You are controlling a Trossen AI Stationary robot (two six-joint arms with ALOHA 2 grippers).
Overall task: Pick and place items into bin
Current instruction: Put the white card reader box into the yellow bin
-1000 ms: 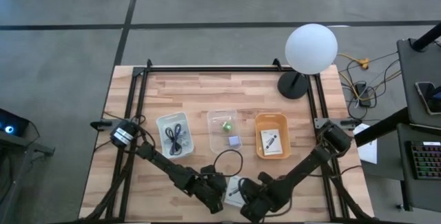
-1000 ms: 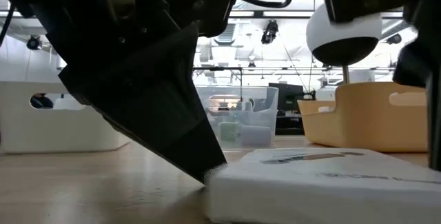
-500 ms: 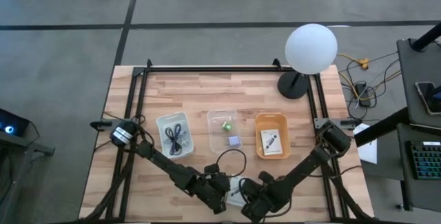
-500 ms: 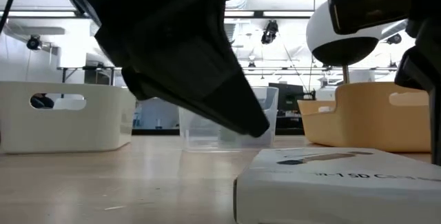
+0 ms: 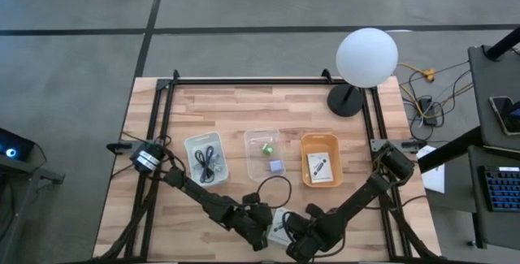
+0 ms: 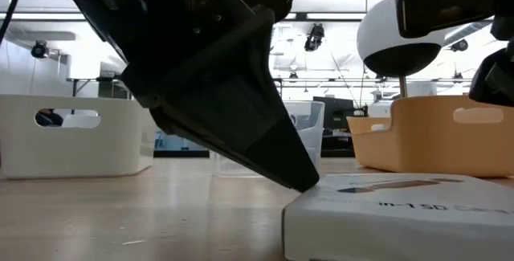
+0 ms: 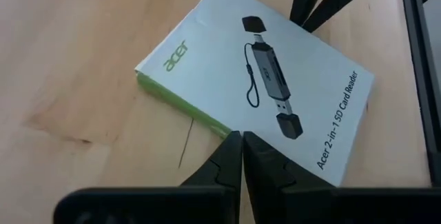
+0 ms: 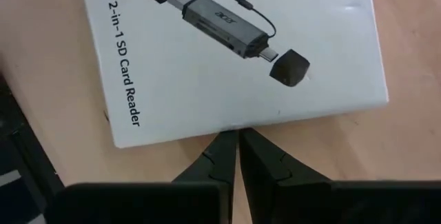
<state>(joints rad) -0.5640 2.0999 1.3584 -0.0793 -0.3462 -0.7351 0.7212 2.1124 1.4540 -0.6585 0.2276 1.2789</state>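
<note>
A white flat packet (image 5: 279, 225), printed with a card reader, lies flat on the wooden table near its front edge, between my two grippers. It has a green side (image 7: 180, 105). My left gripper (image 7: 241, 136) is shut and slants down at the packet's left edge; in the low view it is the dark wedge (image 6: 309, 185). My right gripper (image 8: 238, 134) is shut and points steeply down at the packet's opposite edge (image 8: 227, 129). My left gripper has its shut fingertips (image 6: 303, 182) against the upper rim of the packet's green-sided edge (image 7: 219, 129). It comes slanting down from the table's left. The packet lies flat on the table. My right gripper has its shut tips at the packet's edge; whether they touch it, I cannot tell.
Three bins stand in a row at mid-table: a white one (image 5: 205, 158) with black cables, a clear one (image 5: 263, 152) with a green and a lavender piece, and an orange one (image 5: 320, 160) with a white packet. A globe lamp (image 5: 366, 57) stands at the far right.
In the low view the packet has slid a little toward the table's right edge, staying flat. My left gripper's shut tip has followed it: it rose off the packet's left edge, then came down again on its upper rim.
</note>
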